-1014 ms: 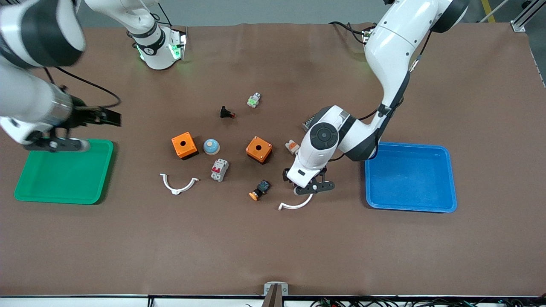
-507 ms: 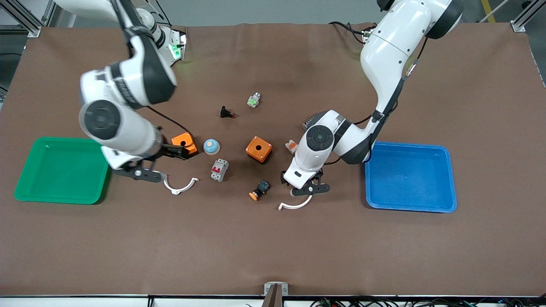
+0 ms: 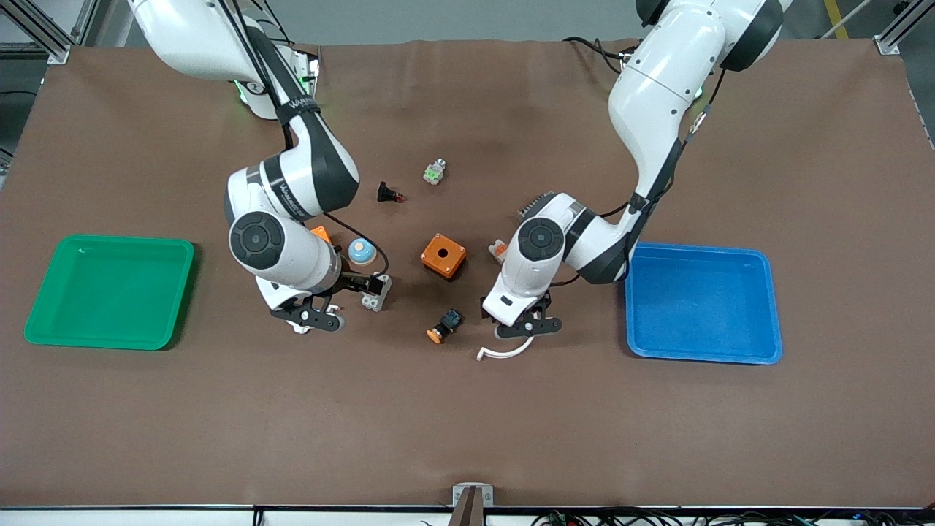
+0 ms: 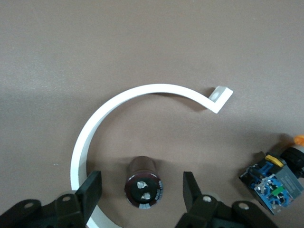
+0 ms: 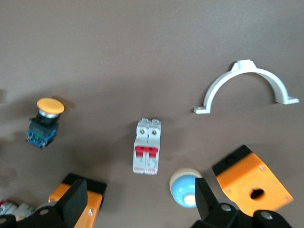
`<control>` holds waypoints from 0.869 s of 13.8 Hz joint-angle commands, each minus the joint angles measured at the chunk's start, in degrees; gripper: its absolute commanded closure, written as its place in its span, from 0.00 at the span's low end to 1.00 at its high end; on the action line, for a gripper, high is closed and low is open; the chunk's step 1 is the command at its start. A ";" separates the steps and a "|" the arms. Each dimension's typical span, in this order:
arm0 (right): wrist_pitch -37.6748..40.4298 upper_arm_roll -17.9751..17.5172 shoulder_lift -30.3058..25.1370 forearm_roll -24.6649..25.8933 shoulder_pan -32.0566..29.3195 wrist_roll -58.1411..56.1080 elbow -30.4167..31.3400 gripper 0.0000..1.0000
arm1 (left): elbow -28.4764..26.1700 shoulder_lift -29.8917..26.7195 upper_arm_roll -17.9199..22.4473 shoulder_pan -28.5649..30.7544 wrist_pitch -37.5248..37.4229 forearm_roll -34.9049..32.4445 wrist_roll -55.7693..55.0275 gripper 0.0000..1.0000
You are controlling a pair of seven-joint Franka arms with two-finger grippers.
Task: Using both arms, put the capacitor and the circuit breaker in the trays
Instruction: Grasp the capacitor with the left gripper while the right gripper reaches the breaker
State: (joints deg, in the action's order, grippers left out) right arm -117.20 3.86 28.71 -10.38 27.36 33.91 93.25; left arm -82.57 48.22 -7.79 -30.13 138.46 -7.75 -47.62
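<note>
Capacitor (image 4: 143, 183): we record it lying on the table (image 3: 467, 424) inside the curve of a white arc clamp (image 4: 118, 102), near the black-blue switch with orange cap (image 3: 444, 326). The left gripper (image 4: 142, 190) hangs over it, fingers (image 4: 90, 187) spread wide to either side and touching nothing; we judge this a line-up for a straight descent and pinch.

Circuit breaker (image 5: 147, 152): we record it flat on the table, red levers up, beside the blue dome button (image 5: 185, 192) and between two orange boxes (image 5: 251, 183). The right gripper (image 5: 137, 202) is coming down toward it from well above, fingers (image 5: 76, 199) wide apart and empty, apparently centring before closing.

Green tray (image 3: 109, 292) and blue tray (image 3: 701, 303): one at each arm's end of the table, likely drop-offs.
</note>
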 commanded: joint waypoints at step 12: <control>-15.86 0.36 3.72 -1.22 3.75 0.99 9.32 0.00 | 1.44 0.83 0.84 -0.99 0.32 -1.30 -1.42 1.00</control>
State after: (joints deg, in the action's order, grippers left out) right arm -131.93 3.76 31.38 -10.45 30.44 34.48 102.66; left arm -82.44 48.46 -7.69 -30.29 138.47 -7.77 -47.62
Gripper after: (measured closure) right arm 0.000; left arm 0.661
